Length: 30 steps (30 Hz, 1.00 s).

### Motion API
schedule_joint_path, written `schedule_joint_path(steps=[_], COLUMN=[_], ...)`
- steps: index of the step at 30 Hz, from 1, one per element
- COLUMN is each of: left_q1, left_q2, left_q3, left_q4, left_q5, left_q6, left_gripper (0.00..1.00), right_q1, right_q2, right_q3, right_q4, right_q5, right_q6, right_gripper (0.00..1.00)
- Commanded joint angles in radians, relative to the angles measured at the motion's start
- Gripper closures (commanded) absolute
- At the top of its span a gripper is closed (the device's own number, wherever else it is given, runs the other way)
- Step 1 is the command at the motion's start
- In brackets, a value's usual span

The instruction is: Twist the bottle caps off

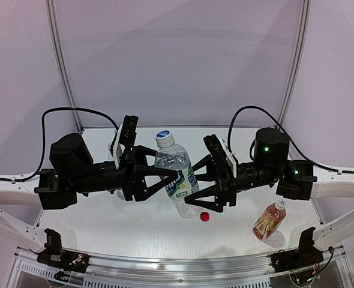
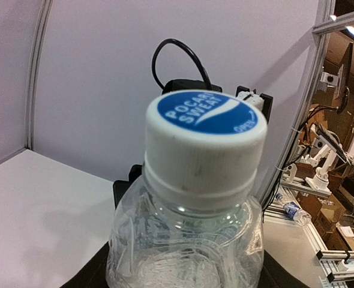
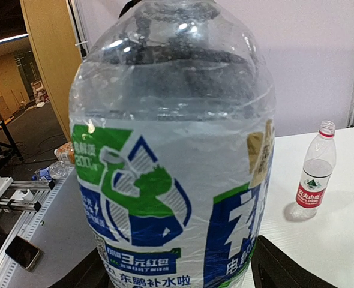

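The bottle, cap still on, was found at the middle of the table, clamped by the left gripper. The right gripper straddled it, contact undetermined. Thin, light walls were judged crushable; the ribbed cap rim was advised for gripping.

You have three bottles on the table: green-blue-label bottle, amber bottle, red-label bottle. Three caps: blue-and-white cap, white cap, red cap. Two claws: left claw, right claw.
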<state>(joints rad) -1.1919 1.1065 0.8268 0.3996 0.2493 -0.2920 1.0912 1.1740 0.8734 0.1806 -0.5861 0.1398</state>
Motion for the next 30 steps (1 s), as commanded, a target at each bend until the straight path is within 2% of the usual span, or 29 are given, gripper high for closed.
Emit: schedule_joint_path(steps=[1,9,15,18,20,24,30], left_q1=[-0.005,-0.003,0.003,0.003,0.003,0.038,0.067], left_q2=[0.008,0.026,0.046,0.046,0.039,0.002,-0.155], left_q3=[-0.016,-0.03,-0.029,-0.033,-0.036,-0.029,-0.085], left_q4=[0.049,0.094,0.103,0.082,0.057,-0.065,-0.194], left_q5=[-0.016,-0.026,-0.041,-0.08,-0.12,-0.166,-0.242], left_q6=[0.003,0.013,0.017,0.028,0.04,0.06,0.132], left_gripper=[0.36,0.36,0.35,0.24,0.03,0.01,0.01], right_q1=[0.006,0.006,0.006,0.007,0.007,0.006,0.006], right_q2=[0.01,0.02,0.03,0.017,0.002,-0.041,-0.079], right_q3=[0.011,-0.012,-0.02,-0.027,-0.035,-0.057,-0.093], right_q4=[0.073,0.144,0.166,0.157,0.144,0.105,0.034], right_q5=[0.017,-0.021,-0.018,0.019,0.061,0.189,0.373], right_q6=[0.028,0.048,0.064,0.065,0.064,0.065,0.045], right_gripper=[0.24,0.32,0.47,0.52,0.54,0.58,0.62])
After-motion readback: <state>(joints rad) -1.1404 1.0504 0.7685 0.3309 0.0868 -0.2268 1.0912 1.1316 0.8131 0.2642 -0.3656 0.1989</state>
